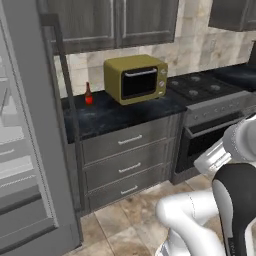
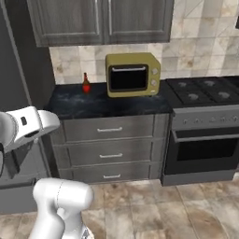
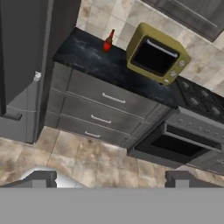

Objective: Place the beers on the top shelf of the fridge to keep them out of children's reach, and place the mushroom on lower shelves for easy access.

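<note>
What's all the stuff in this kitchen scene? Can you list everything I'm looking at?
Beer bottle: one, brown with red label and cap, upright on the counter left of the toaster oven.
Toaster oven: one, olive yellow, on the counter against the tiled wall.
Counter: one, dark speckled top.
Drawers: three, grey, stacked under the counter.
Stove: one, dark grey with black oven door, right of the drawers.
Wall cabinets: grey, above the counter.
Fridge: one, dark grey, door open, pale shelves inside, at far left.
Floor: beige tiles.
Gripper: one, dark tips, open, holding nothing, above the floor.
</note>
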Robot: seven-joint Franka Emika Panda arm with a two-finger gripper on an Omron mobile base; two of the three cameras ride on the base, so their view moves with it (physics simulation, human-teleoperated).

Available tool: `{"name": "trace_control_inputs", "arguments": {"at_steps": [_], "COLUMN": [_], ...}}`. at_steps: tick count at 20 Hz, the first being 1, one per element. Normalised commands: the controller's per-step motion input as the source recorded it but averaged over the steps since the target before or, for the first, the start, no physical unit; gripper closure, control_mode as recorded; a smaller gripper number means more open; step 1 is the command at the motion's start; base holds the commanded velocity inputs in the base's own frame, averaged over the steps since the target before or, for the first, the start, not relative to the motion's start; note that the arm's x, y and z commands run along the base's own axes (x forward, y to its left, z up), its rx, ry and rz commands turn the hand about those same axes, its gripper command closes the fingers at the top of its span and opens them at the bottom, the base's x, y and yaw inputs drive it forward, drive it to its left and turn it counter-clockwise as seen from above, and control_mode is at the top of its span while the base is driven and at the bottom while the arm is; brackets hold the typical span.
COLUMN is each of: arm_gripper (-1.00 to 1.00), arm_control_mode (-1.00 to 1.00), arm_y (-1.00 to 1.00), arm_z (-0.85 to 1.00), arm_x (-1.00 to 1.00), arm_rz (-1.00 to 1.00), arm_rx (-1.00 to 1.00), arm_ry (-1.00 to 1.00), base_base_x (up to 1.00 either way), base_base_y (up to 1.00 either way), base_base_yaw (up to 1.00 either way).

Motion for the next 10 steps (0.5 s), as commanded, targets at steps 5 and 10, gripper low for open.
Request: {"name": "trace_control_inputs", "arguments": {"at_steps": [5,10], "arm_gripper": [-1.0,-1.0], "arm_control_mode": [1.0,1.0], "arm_y": [0.0,0.0], "arm_z": [0.0,0.0], "arm_x": [0.0,0.0], "arm_rz": [0.0,0.0], "arm_rx": [0.0,0.0], "arm_ry": [0.0,0.0], "base_base_x": [0.59,0.64], "base_base_y": [-0.52,-0.19], "base_base_yaw": [0.21,0.38]}}
